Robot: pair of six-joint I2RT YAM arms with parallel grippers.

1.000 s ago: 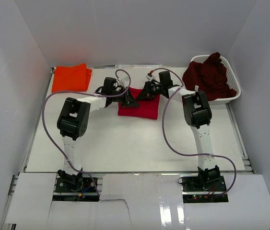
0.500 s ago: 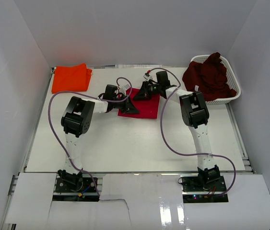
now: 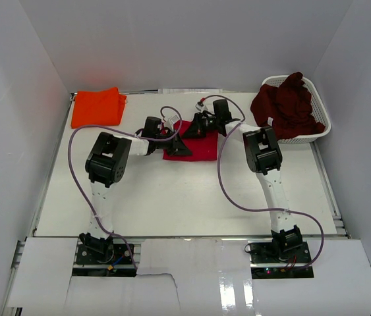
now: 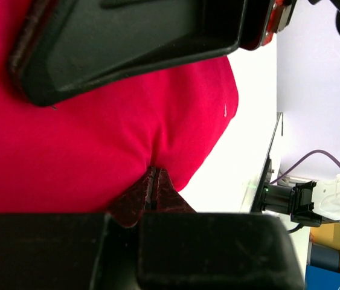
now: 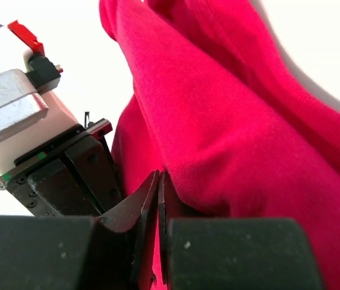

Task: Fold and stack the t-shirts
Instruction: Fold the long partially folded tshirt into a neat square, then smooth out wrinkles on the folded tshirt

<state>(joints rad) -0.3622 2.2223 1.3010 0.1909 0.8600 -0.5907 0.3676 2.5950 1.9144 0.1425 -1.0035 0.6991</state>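
— Grippers shifted?
— Left gripper (image 3: 178, 146) came nearer; right gripper (image 3: 195, 129) edged left. Both are pinched closed on the red t-shirt (image 3: 201, 151), mid white table (image 3: 172, 197).
— Beyond?
— Orange t-shirt (image 3: 97, 106) far left; maroon t-shirt (image 3: 284, 105), white tag (image 3: 271, 120), in the basket (image 3: 307, 138) far right. White walls (image 3: 172, 46).

The left gripper (image 3: 180, 147) drew back toward its own base while the right gripper (image 3: 192, 130) slid leftward toward it, and the pinched crimson t-shirt (image 3: 201, 150) between them stayed about the same size.
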